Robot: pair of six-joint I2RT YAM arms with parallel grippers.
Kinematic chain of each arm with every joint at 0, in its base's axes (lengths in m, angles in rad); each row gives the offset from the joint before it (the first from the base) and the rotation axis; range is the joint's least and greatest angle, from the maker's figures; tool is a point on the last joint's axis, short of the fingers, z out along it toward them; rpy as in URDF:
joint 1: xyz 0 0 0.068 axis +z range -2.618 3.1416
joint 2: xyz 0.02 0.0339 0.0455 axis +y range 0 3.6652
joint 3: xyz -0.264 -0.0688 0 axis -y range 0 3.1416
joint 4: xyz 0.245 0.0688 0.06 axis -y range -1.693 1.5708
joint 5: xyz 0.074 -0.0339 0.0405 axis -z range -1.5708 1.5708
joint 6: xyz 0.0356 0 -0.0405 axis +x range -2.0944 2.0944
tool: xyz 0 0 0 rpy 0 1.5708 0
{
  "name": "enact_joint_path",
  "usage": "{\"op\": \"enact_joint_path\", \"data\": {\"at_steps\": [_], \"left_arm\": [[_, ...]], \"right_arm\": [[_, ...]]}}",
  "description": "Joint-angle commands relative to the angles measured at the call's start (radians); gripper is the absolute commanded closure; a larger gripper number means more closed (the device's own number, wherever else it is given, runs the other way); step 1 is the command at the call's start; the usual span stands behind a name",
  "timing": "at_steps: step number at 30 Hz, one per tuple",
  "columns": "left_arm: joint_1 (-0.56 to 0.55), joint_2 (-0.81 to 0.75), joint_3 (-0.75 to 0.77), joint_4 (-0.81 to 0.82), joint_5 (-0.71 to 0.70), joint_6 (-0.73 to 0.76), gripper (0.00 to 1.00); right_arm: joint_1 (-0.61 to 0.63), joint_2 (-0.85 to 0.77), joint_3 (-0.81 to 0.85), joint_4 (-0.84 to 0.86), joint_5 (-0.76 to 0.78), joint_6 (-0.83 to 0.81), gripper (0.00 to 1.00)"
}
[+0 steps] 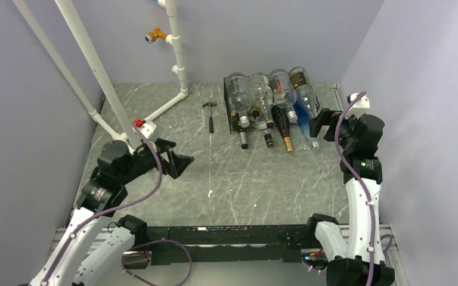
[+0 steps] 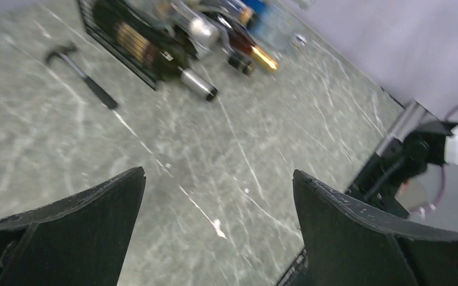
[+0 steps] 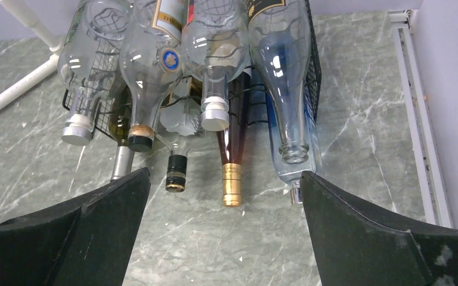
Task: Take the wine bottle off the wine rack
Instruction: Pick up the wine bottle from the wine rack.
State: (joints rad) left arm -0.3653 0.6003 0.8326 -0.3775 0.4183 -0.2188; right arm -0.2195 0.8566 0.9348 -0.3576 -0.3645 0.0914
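Right hand (image 3: 223,179) hangs just in front of the wine rack (image 3: 313,65), fingers spread wide, nothing between them, and the necks of the rack's bottles point straight at it. Left hand (image 2: 217,173) is spread wide and empty too, well apart from the rack, out past its hammer end.

I read this as the approach: no bottle gripped, nothing off the rack yet. The clear wine bottle (image 3: 283,77) lies on the rack's top tier at the end by the right hand, neck tilted down past the front edge, over a bluish bottle (image 1: 303,114). It looks the likeliest pick, though which bottle is meant I cannot tell.

Next move, I'd judge: bring the right hand around that neck, close, then draw the bottle out along its own length, since a neighbour lies against it and could roll.

Under it all is the counter (image 1: 244,185), grey-green with pale streaks. A hammer (image 1: 210,116) lies just beside the rack's other end. Beyond the hammer, white pipes (image 1: 176,53) climb a plain lilac-grey wall (image 1: 262,36).
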Motion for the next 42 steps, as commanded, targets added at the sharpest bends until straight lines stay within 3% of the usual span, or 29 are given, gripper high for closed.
{"op": "enact_joint_path", "data": {"at_steps": [1,12,19,24,31,38,42], "left_arm": [[-0.111,0.035,-0.042,0.059,-0.062,-0.054,0.01],[-0.189,0.130,-0.139,0.247,-0.130,-0.218,0.01],[-0.217,0.230,-0.102,0.316,-0.216,-0.281,0.01],[-0.222,0.297,-0.070,0.358,-0.253,-0.332,0.01],[-0.222,0.441,0.015,0.411,-0.277,-0.401,0.01],[-0.222,0.613,0.159,0.416,-0.254,-0.420,0.01],[-0.222,0.708,0.266,0.340,-0.243,-0.404,0.01]], "right_arm": [[-0.018,-0.020,0.011,0.027,-0.014,0.030,0.00],[-0.062,-0.030,-0.050,0.058,-0.124,-0.075,0.00],[-0.056,0.056,-0.073,0.000,-0.475,-0.377,0.00],[-0.050,0.086,-0.058,-0.112,-0.478,-0.510,0.00],[-0.050,0.075,-0.049,-0.135,-0.561,-0.483,0.00],[-0.049,0.098,-0.050,-0.126,-0.516,-0.469,0.00],[-0.049,0.092,-0.042,-0.142,-0.495,-0.481,0.00]]}}
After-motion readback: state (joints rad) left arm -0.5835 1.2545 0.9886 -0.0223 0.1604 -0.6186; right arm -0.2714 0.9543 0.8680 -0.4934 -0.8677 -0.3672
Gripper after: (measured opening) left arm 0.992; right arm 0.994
